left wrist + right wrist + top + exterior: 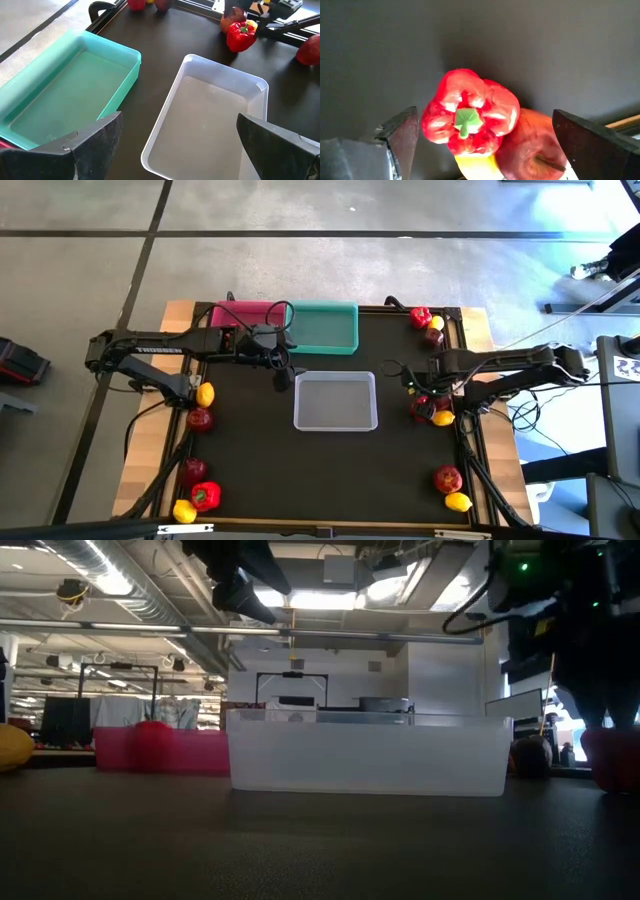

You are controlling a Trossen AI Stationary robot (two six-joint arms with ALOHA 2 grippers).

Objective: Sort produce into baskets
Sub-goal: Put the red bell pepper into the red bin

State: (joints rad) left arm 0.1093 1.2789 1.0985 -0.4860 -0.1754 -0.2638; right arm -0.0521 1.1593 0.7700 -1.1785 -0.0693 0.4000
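Note:
My right gripper is open above a cluster at the table's right edge. Its fingers stand on either side of a red bell pepper without touching it. An apple and a lemon lie against the pepper. My left gripper is open and empty, above the far left corner of the translucent grey-white tray. The teal tray and the pink tray stand side by side at the far edge. All three trays hold nothing.
At the left edge lie a lemon, an apple, another apple, a pepper and a lemon. At the far right lie a pepper, a lemon and an apple. At the near right lie an apple and a lemon.

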